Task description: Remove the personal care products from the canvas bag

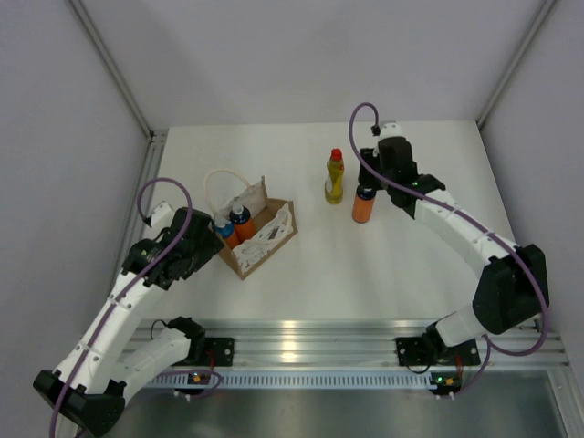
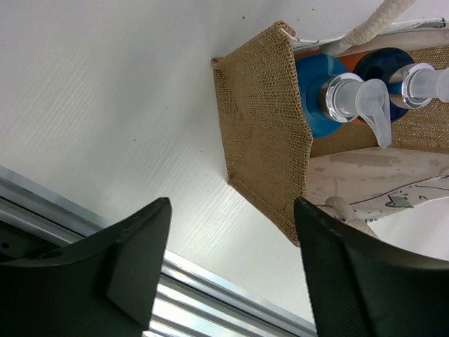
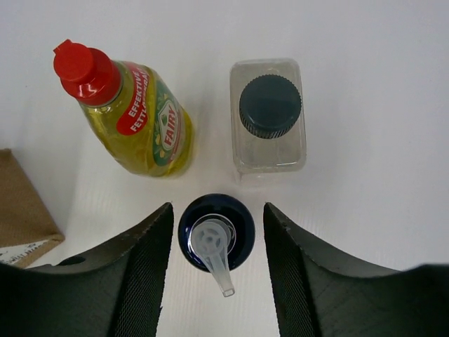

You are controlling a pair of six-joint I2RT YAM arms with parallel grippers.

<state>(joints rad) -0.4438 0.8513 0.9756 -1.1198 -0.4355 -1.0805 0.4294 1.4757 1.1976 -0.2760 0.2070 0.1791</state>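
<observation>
The canvas bag (image 1: 258,233) lies at the left middle of the table with two orange bottles with blue tops (image 1: 239,219) in it. In the left wrist view the bag (image 2: 263,140) shows its woven end and the two blue pump tops (image 2: 319,105). My left gripper (image 2: 231,232) is open and empty beside the bag's end; it also shows in the top view (image 1: 210,233). The yellow bottle (image 3: 144,119), the translucent bottle (image 3: 269,119) and a third orange bottle (image 3: 216,230) stand on the table. My right gripper (image 3: 218,210) is open astride that orange bottle (image 1: 363,208), a gap on each side.
The yellow bottle (image 1: 335,178) stands just left of the orange one. A corner of the bag (image 3: 21,203) shows at the left of the right wrist view. The metal rail (image 2: 105,232) runs along the near table edge by my left gripper. Walls close in the table at left, right and back.
</observation>
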